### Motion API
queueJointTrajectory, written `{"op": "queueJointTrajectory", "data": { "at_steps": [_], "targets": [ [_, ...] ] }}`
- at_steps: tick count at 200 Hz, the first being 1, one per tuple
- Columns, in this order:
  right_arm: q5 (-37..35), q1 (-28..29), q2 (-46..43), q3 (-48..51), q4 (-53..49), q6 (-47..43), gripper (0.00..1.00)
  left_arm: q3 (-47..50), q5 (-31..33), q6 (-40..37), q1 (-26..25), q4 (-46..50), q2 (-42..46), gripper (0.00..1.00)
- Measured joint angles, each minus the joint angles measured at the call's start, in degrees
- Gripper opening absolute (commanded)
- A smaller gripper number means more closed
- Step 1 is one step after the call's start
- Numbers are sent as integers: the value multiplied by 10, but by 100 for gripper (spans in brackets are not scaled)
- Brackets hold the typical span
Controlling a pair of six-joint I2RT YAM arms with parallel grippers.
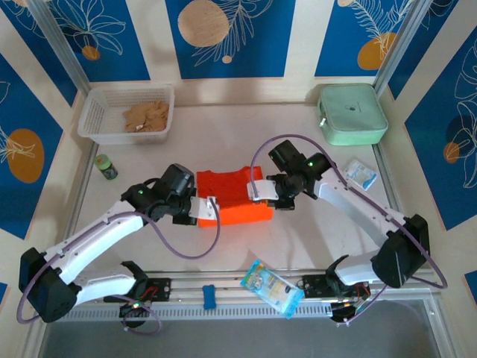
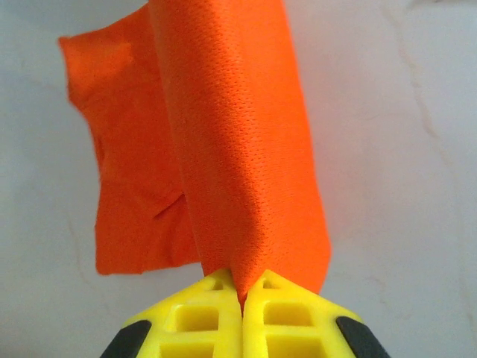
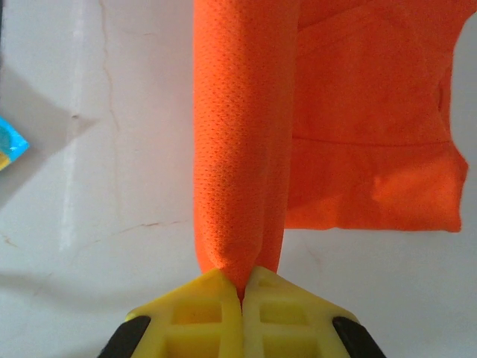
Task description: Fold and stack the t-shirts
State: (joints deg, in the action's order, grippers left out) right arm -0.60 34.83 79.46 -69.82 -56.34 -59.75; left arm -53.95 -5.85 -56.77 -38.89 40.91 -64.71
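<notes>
Blue leaf-print panels wall off the back and sides, and the pale worktop [image 1: 223, 127] sits btwn them. From the overhead cam I see the orange-red t-shirt [image 1: 235, 200] at the middle of the worktop, partly folded into a rough rectangle, w/ both arms reaching in from either side of it. Left pincer [image 2: 241, 287] is clamped tight on the shirt's left edge; on its wrist cam the yellow fingertips meet w/ a fold of cloth pinched btwn them, and the fabric runs up and away from the tips, w/ a looser flap lying flat on the worktop to the left. Right pincer [image 3: 242, 287] is likewise closed on the shirt's right edge, a doubled band of cloth rising from its tips, w/ the rest of the shirt spread flat to the right in that view. Far left corner holds a white basket [image 1: 93, 112] w/ something tan and crumpled inside. Mint-green case [image 1: 352, 113] sits in the far right corner. Small green jar [image 1: 106, 167] stands near the left rail, well apart from the shirt. One blue-and-white packet [image 1: 360, 176] lies by the right arm, and another packet [image 1: 272, 288] rests at the near edge btwn the bases.
</notes>
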Motion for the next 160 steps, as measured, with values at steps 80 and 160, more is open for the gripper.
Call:
{"op": "queueJointTrajectory", "data": {
  "at_steps": [80, 160],
  "targets": [
    [26, -67, 152, -102, 36, -27, 0, -47, -21, 45, 104, -115, -114, 0],
    [20, -106, 269, -163, 116, 2, 0, -77, -51, 83, 147, -217, -217, 0]
  ]
}}
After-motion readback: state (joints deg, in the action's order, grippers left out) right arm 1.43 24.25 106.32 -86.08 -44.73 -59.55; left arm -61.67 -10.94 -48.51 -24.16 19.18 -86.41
